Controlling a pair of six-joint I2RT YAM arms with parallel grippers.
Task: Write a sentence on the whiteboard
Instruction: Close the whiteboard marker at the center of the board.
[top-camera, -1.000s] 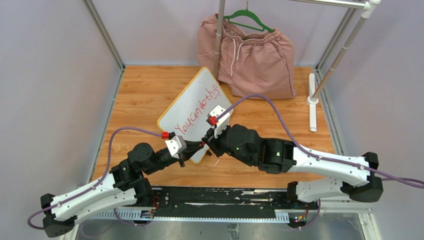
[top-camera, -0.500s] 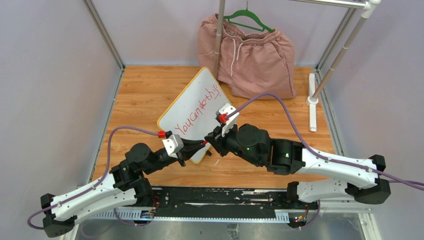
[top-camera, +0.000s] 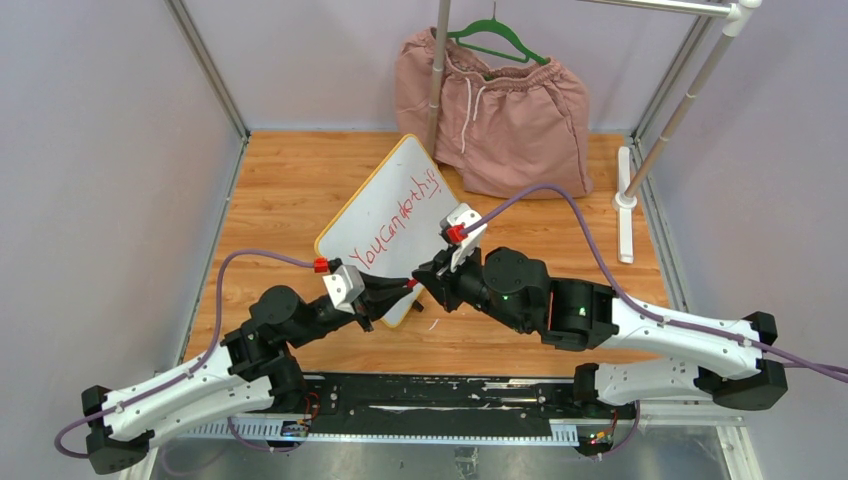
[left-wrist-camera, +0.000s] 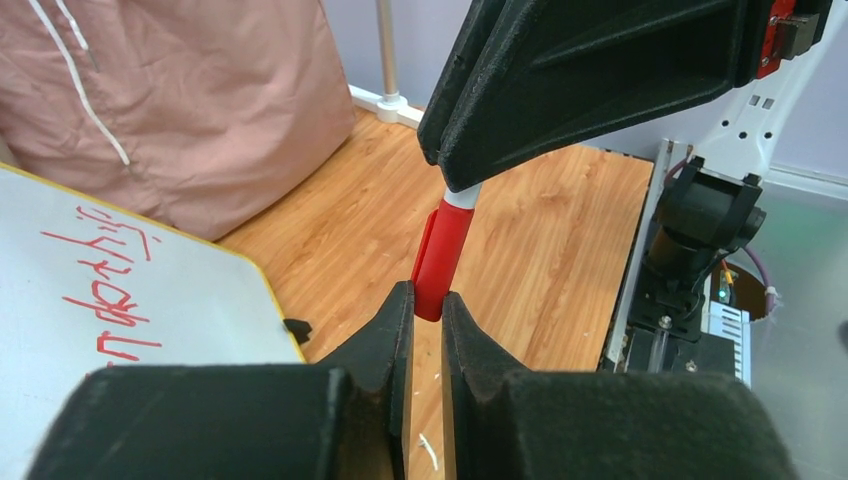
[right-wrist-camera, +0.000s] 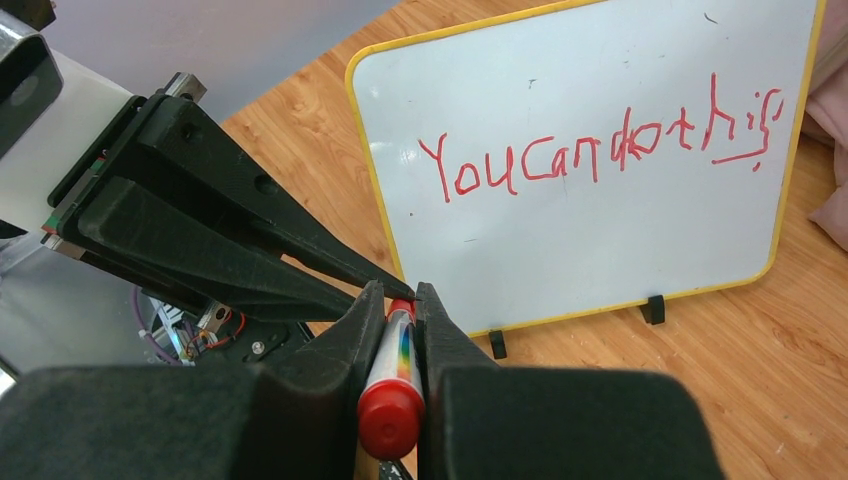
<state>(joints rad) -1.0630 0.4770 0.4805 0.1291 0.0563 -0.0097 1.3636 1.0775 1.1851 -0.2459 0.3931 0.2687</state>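
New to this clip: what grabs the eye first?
The jaws of the right gripper clamp a marker while those of the left gripper pinch its red cap, tip to tip by the near corner of the whiteboard. The red sentence runs across the board; pink shorts slump at the back.

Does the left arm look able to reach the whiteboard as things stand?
Probably yes: the whiteboard lies right beside the left gripper, nothing between. But that gripper is pinching the cap of the marker that the right gripper holds, so it is not free.
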